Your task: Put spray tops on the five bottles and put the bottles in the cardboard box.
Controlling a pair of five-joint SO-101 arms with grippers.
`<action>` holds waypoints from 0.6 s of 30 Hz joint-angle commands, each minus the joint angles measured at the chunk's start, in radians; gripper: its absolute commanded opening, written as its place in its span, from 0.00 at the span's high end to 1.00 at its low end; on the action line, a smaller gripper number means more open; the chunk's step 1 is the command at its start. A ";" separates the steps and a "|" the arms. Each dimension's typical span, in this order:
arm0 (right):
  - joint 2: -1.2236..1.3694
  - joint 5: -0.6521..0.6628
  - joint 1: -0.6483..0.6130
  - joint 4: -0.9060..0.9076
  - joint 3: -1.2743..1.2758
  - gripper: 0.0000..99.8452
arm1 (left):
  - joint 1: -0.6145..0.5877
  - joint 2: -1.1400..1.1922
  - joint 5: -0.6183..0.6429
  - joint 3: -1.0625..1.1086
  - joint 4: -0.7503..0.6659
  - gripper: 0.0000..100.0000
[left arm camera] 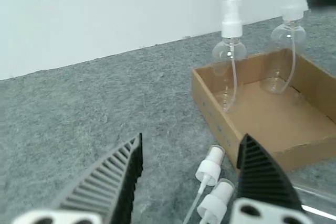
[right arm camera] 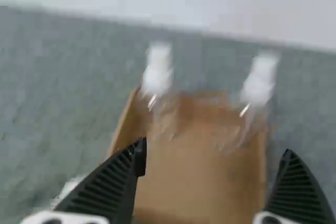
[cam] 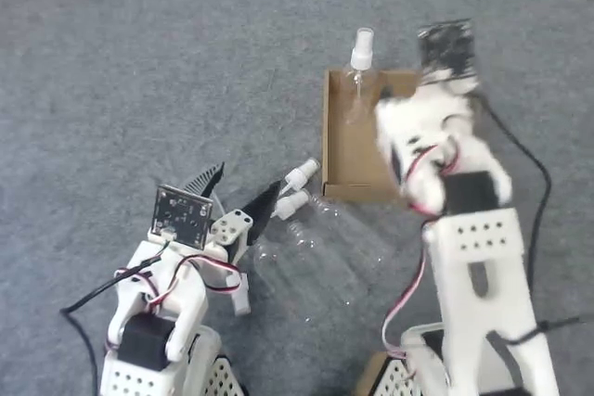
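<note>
Two clear bottles with white spray tops stand at the far end of the cardboard box (left arm camera: 273, 124): one (left arm camera: 229, 51) near its corner, the other (left arm camera: 287, 38) beside it. My right gripper (right arm camera: 213, 150) hangs open over the box (right arm camera: 210, 182), facing both bottles (right arm camera: 157, 77) (right arm camera: 257, 85), with nothing between its fingers. Three uncapped bottles (cam: 302, 175) (cam: 290, 203) lie on the mat just in front of the box (cam: 348, 150), with two loose spray tops pointing toward it. My left gripper (left arm camera: 192, 141) is open just short of the loose tops (left arm camera: 210, 163) (left arm camera: 218, 200), holding nothing.
A grey felt mat (cam: 111, 90) covers the table, with a pale wall behind it. The right arm's body (cam: 436, 127) and its cable stand over the box's right side. The lying bottles' clear bodies (cam: 320, 243) stretch between the two arm bases.
</note>
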 commanded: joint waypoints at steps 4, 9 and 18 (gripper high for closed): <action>-0.071 0.000 -0.199 0.398 -0.064 0.67 | -0.074 -0.009 0.008 -0.010 -0.066 0.73; -0.064 0.020 -0.271 0.503 -0.043 0.67 | -0.080 -0.009 0.008 -0.007 -0.071 0.73; -0.070 0.078 -0.394 0.499 0.089 0.67 | -0.081 -0.009 0.006 -0.013 -0.071 0.73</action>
